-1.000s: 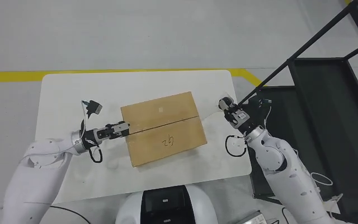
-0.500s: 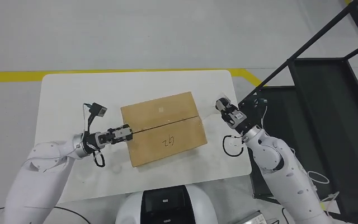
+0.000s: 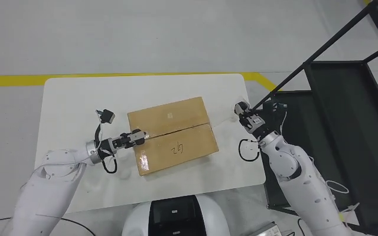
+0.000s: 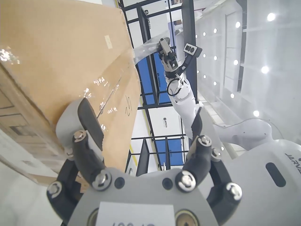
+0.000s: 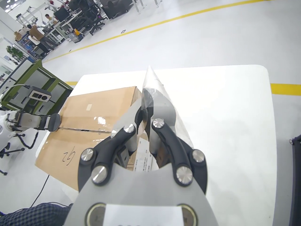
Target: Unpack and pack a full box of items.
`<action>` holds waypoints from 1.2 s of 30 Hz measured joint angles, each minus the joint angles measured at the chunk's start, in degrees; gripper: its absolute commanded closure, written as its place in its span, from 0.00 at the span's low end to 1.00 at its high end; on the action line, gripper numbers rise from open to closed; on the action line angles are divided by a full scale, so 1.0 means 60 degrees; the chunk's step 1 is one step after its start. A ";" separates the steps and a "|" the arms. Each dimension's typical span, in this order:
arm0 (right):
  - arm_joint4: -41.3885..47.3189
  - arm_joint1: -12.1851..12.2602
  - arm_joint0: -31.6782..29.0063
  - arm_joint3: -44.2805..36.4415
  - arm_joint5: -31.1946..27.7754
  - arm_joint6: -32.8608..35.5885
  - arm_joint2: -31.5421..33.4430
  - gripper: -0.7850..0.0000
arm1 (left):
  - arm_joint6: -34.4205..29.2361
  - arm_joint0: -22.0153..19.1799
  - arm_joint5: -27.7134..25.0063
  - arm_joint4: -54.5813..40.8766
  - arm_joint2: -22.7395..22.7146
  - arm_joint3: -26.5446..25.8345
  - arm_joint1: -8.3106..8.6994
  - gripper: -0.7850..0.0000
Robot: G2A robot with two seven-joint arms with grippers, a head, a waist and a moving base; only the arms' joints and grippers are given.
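A closed cardboard box (image 3: 171,134) with a handwritten mark lies in the middle of the white table (image 3: 71,100). My left gripper (image 3: 140,135) is open at the box's left end, level with the centre seam. One finger (image 4: 88,116) rests on the box top (image 4: 58,55), the other stands free in the air. My right gripper (image 3: 241,109) is off the box's right end, shut on a strip of clear tape (image 5: 152,83). The tape (image 4: 143,50) stretches from the box's right edge up to the right gripper (image 4: 162,44).
A black metal rack (image 3: 331,94) stands close beside the table's right edge, next to my right arm. A yellow floor line (image 3: 23,79) runs behind the table. Bare table lies left of and behind the box.
My left gripper has moved right, from just off the box onto its left end at the seam. My right gripper dipped toward the box, then pulled back right with the tape.
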 measured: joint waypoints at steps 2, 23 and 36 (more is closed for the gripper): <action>0.0102 -0.0020 0.0135 0.0207 0.0110 0.0039 0.0004 1.00 | -0.0024 -0.0014 0.0051 0.0007 -0.0018 0.0026 0.0003 0.00; -0.1016 -0.0111 -0.0196 -0.1679 -0.0386 0.0705 -0.0655 1.00 | -0.0123 0.0020 0.0144 0.0100 0.0007 -0.0028 0.0003 0.00; -0.1935 -0.0363 0.0958 -0.1308 0.0106 0.1334 -0.2334 1.00 | -0.0170 0.0019 0.0101 0.0102 0.0049 0.0000 -0.0007 0.00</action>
